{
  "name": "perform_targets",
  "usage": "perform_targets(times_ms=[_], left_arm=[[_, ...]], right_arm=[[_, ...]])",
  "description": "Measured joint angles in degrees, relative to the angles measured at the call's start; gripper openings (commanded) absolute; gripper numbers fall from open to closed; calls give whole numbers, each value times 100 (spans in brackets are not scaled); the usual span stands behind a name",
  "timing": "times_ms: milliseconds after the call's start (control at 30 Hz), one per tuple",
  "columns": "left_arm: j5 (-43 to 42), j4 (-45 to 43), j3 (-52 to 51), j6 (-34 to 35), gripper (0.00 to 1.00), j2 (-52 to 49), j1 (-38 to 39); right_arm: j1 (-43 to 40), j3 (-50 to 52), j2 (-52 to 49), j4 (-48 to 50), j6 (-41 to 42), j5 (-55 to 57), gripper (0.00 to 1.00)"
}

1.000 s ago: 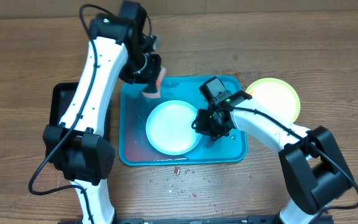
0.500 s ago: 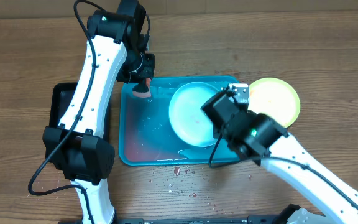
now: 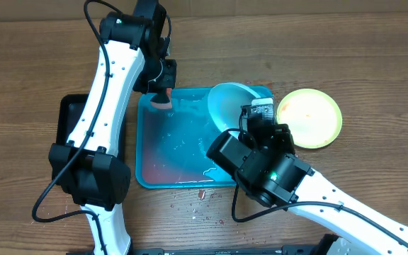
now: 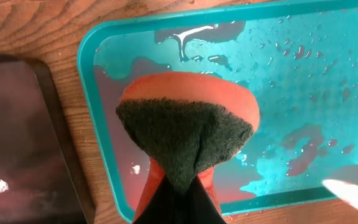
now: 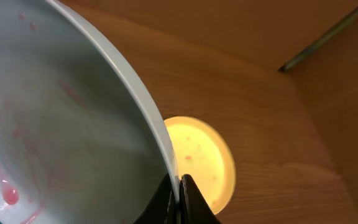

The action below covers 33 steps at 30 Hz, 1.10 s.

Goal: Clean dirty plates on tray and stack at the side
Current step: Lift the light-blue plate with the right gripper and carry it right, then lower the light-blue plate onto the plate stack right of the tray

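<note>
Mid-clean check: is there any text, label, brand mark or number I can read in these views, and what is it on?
None can be read.
The teal tray, light blue plate, yellow-green plate, sponge and black tray show no print.
A pale patch beside the light blue plate in the overhead view is too small to tell whether it bears text.

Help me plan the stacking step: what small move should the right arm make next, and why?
Probably swing the right gripper rightward: it pinches the rim of the round light-blue plastic plate, tilted above the large teal plastic tray, and the round yellow-green plastic plate lies just beside the tray, ready for stacking.
</note>
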State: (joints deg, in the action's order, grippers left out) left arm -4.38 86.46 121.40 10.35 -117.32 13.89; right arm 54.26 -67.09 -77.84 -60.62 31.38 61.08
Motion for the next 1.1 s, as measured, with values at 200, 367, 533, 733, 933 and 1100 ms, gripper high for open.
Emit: perform_targets(times_ms=[200, 367, 533, 733, 933, 1100], left_arm=[[15, 52, -13, 68, 4, 0, 0], [214, 177, -20, 302, 4, 22, 11], [584, 188, -96, 350, 4, 520, 76], [879, 234, -92, 468, 4, 1753, 260], [1091, 461, -87, 629, 4, 2090, 289], [1456, 638, -90, 782, 4, 2094, 302]], right_arm=[[160, 0, 0, -94, -125, 754, 4], [243, 0, 0, -186, 162, 881, 4], [63, -4, 0, -461, 1303, 7, 4], [-1001, -4, 0, -518, 2052, -1810, 4], [-2931, -4, 0, -439, 1764, -3512, 4], [-4822, -4, -4, -240, 1152, -4780, 4]])
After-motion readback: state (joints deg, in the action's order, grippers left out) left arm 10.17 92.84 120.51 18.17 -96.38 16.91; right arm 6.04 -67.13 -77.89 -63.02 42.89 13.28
